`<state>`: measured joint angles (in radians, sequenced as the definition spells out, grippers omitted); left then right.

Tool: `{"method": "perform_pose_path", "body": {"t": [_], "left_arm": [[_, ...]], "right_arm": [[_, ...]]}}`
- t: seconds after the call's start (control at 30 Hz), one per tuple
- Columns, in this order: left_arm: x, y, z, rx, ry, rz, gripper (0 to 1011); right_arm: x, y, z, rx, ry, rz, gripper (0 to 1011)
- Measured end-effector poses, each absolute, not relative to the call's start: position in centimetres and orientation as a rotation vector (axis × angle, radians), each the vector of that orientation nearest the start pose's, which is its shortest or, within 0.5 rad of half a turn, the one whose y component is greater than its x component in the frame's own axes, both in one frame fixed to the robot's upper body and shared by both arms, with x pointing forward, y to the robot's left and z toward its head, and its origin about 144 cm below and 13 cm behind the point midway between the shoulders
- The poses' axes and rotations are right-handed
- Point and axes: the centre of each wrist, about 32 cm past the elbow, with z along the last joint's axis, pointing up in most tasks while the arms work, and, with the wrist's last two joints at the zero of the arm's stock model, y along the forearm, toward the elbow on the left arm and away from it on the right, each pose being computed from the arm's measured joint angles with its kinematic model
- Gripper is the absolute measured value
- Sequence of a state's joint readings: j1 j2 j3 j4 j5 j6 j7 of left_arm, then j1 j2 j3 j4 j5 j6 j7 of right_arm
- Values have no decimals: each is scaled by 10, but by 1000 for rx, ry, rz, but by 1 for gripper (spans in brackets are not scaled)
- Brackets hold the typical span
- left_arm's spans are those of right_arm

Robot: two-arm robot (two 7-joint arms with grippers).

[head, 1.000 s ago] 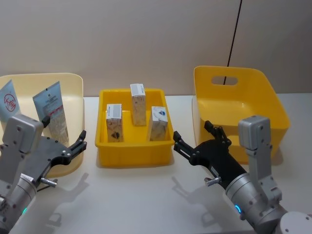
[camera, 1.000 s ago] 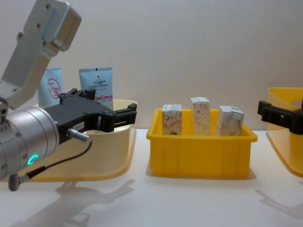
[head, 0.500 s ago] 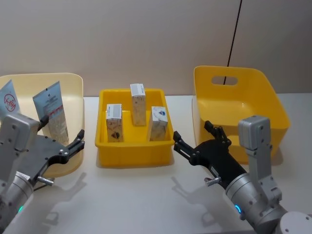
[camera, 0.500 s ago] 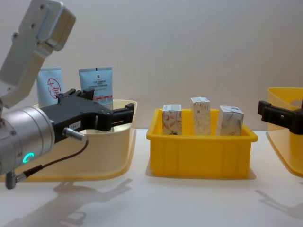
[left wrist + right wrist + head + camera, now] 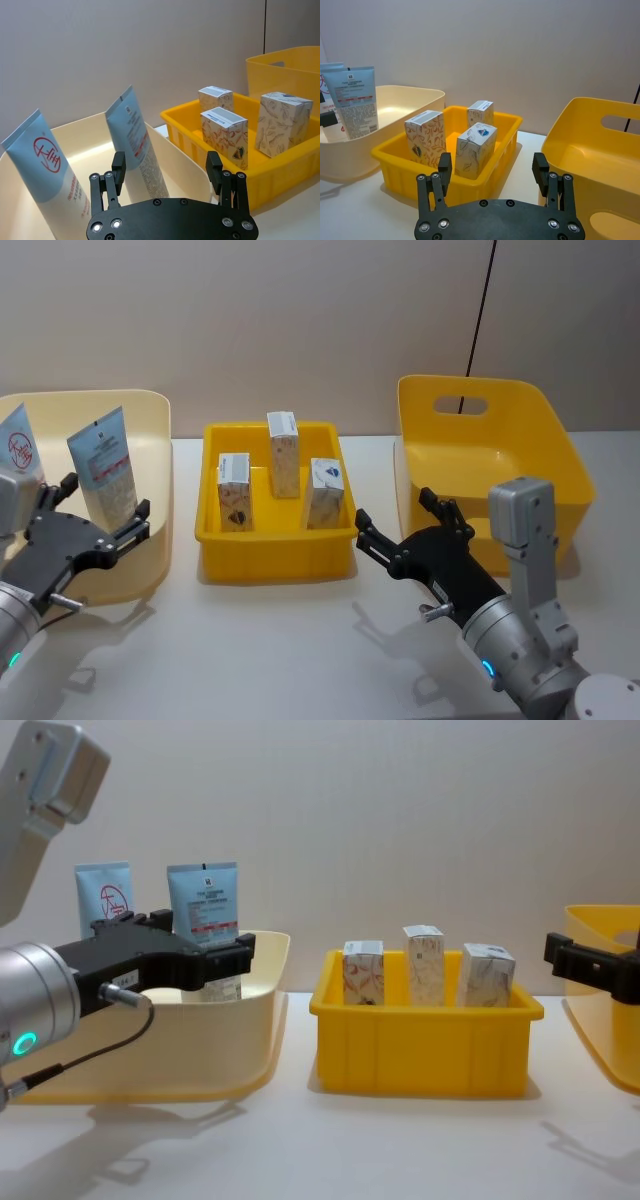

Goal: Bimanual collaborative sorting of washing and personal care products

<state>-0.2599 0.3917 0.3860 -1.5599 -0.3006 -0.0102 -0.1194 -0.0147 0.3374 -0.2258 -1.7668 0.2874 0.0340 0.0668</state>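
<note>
Left gripper [image 5: 105, 495] wide open, holding nothing, at the cream bin's [image 5: 150, 400] front wall; plain-print tube [image 5: 105, 475] upright just ahead of its fingers; red-circle tube [image 5: 18, 445] ahead, further to its left. Right gripper [image 5: 393, 507] also wide open, empty; three cartons [image 5: 284, 454] upright in yellow tray [image 5: 275, 565] ahead-left of it; deep yellow bin [image 5: 500, 390] close on its right.
</note>
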Motion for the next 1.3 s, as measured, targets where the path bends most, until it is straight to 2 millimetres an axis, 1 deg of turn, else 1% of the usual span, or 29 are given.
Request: {"method": "perform_pose_path", "body": {"t": [0.3, 0.67, 0.93, 1.3], "left_arm": [[514, 238, 1203, -3, -155, 1116, 1000], [522, 245, 1202, -20, -105, 1115, 1000], [531, 249, 1200, -39, -61, 1094, 1000], [551, 249, 1197, -57, -10, 1058, 1000]], "right_arm": [[443, -237, 1189, 26, -75, -1229, 1001], [443, -237, 1189, 26, -75, -1229, 1001], [443, -237, 1189, 26, -75, -1229, 1001], [443, -237, 1189, 26, -75, -1229, 1001]]}}
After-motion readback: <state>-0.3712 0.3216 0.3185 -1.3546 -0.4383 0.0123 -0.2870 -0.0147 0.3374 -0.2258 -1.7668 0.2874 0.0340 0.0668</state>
